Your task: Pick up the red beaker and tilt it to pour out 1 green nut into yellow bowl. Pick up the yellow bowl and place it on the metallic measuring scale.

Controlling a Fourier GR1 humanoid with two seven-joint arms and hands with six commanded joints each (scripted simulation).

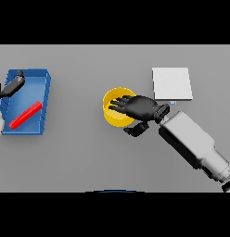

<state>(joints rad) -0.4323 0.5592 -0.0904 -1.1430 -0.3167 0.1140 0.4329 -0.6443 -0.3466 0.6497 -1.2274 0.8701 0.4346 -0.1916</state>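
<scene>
The yellow bowl (pixel 112 113) stands at the table's middle. My right hand (pixel 140 107) lies over its right half, fingers stretched straight across the opening and thumb (pixel 135 130) bent just outside the near rim. What is inside the bowl is hidden by the hand. The red beaker (pixel 25 115) appears as a long red shape lying aslant in a blue tray (pixel 42 81) at the left. My left hand (pixel 13 85) hovers over the tray's far left corner, fingers straight, holding nothing. The metallic scale (pixel 171 83) is a pale square plate behind and to the right of the bowl.
The right forearm (pixel 193 143) runs from the lower right edge up to the bowl, passing just in front of the scale. Bare grey table lies between the blue tray and the bowl.
</scene>
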